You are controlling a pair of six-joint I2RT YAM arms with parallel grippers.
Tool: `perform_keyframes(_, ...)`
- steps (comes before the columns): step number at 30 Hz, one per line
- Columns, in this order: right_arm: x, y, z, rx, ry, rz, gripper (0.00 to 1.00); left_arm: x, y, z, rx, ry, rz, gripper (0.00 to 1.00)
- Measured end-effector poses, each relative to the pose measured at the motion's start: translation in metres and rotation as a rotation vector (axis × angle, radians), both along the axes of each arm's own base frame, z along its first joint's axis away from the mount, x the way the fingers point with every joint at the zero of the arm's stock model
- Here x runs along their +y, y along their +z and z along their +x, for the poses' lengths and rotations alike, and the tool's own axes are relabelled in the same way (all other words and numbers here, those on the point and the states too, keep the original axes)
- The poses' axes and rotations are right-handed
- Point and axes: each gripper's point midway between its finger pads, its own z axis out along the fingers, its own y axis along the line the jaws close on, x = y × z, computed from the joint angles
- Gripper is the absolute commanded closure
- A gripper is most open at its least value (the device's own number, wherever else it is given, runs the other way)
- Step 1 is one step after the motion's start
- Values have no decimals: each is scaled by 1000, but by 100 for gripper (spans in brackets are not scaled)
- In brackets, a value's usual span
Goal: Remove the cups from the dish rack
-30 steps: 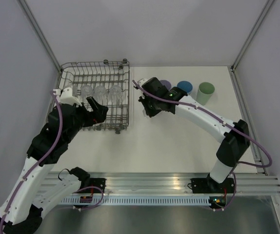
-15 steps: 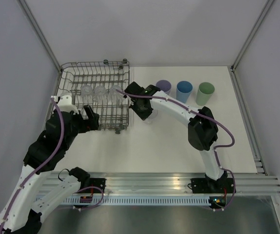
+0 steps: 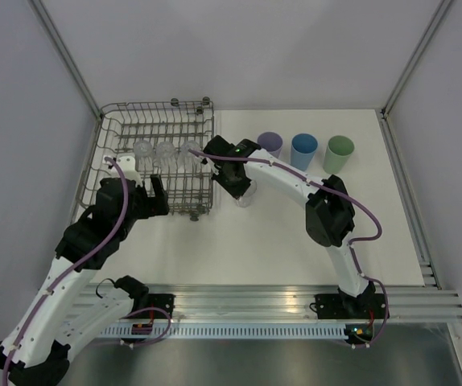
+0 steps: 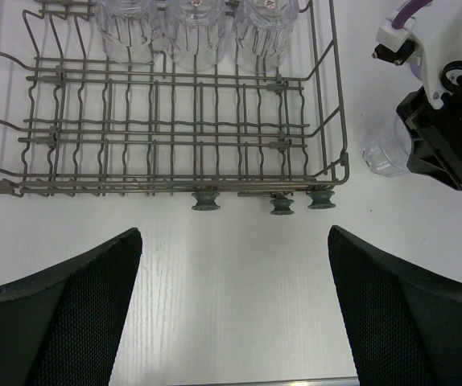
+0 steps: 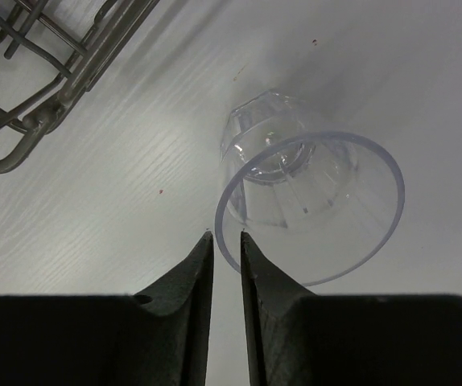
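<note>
My right pincer [image 5: 224,237] is black. The dish rack [image 4: 183,133] is grey wire. Right of it stand a clear cup [image 5: 307,205], a lilac cup [image 3: 270,143], a blue cup [image 3: 304,150] and a green cup [image 3: 339,153], on a white, faintly grained tabletop [image 3: 295,241].

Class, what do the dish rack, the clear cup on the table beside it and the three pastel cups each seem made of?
Dish rack: grey metal wire, likely coated; thin bent rods. Clear cup: glossy transparent plastic or glass; table shows through. Lilac cup, blue cup, green cup: probably plastic; opaque, evenly coloured, matt.
</note>
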Motion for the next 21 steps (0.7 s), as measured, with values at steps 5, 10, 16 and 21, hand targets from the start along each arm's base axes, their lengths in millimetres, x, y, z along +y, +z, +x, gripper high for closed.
perform_keyframes(5, 0, 0, 0, -1, 3, -2, 73, 0, 0, 0, -1, -2, 2, 0)
perform_keyframes(10, 0, 4, 0, -7, 4, 5, 49, -1, 1, 1, -2, -5, -1, 0)
perform_keyframes(16, -1, 63, 2, -114, 4, 107, 38, -8, -3, 13, 38, 26, -12, 0)
perform_keyframes(21, -24, 151, -9, -329, -43, 287, 2, -6, -10, 29, 68, 166, -58, 0)
